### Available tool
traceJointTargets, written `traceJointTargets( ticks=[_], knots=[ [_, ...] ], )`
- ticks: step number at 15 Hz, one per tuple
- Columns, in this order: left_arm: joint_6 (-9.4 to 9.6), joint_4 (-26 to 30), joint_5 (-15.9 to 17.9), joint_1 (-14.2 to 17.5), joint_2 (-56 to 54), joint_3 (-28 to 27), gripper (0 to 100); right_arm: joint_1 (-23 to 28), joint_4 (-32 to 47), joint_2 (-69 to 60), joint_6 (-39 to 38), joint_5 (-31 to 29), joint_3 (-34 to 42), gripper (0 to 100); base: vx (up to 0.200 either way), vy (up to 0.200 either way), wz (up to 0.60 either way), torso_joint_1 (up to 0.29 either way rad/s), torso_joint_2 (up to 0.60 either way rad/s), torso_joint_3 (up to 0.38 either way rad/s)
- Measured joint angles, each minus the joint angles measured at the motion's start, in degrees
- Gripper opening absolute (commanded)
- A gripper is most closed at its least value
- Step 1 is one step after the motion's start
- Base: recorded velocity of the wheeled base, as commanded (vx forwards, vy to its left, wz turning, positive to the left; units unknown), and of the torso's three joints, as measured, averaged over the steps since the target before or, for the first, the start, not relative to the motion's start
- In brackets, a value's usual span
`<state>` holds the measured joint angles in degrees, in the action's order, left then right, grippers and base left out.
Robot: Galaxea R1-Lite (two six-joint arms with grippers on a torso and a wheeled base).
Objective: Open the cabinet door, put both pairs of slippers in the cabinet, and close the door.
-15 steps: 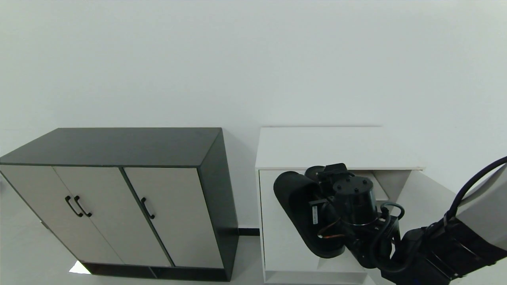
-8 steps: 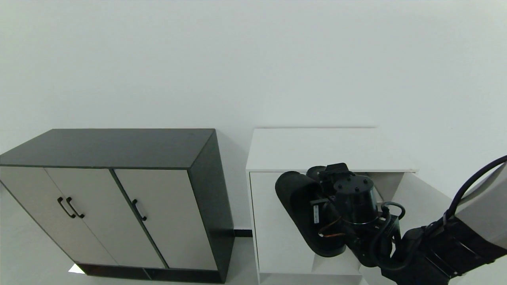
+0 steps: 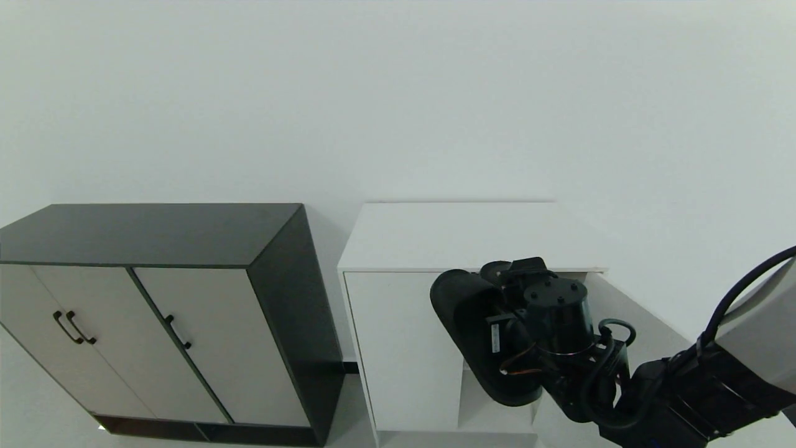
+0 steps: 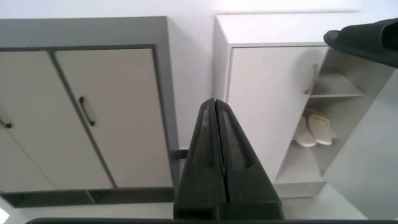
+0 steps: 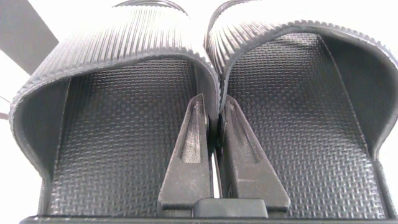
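Between the right gripper's [image 5: 213,107] jaws: the adjoining side walls of both black slippers [image 5: 124,106], pinched together, footbeds toward the wrist camera. Just beyond the jaws: white cabinet [image 3: 460,233], right side open. Left gripper [image 4: 214,109]: jaws pressed together, holding nothing. Ahead of them, the same cabinet, with pale slippers [image 4: 316,127] lying inside under the upper shelf. Beside it stands a dark cabinet [image 3: 155,233], doors closed.
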<state>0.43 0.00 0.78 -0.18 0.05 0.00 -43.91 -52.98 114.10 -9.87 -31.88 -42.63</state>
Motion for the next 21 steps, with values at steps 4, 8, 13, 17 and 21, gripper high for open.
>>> traceJointTargets(
  ticks=[4, 8, 13, 17, 21],
  knots=[
    [0.01, 0.00, 0.00, 0.00, 0.00, 0.00, 0, 0.00, -2.39, -0.02, 0.24, -0.11, 0.82, 0, 0.000, -0.200, 0.00, 0.002, 0.00, 0.004],
    [0.01, 0.00, 0.06, 0.05, 0.00, 0.00, 0, 0.06, -3.21, 0.01, 0.28, -0.22, 1.45, 0, 0.000, 0.000, 0.00, 0.000, 0.00, 0.000],
    [0.01, 0.00, 0.11, 0.00, 0.00, 0.00, 0, 0.15, -4.66, 0.15, 0.71, -0.09, 2.32, 0, 0.000, 0.000, 0.00, 0.000, 0.00, 0.000],
    [0.01, 0.00, 0.11, 0.02, 0.00, 0.00, 0, 0.80, -7.18, 0.91, 2.57, -0.17, 3.24, 0, 0.000, 0.000, 0.00, 0.000, 0.00, 0.000],
    [-0.05, 0.00, 0.26, 0.02, 0.00, 0.00, 0, 1.05, -10.96, 1.30, 2.74, 0.00, 4.40, 0, 0.000, 0.000, 0.00, 0.000, 0.00, 0.000]
  ],
)
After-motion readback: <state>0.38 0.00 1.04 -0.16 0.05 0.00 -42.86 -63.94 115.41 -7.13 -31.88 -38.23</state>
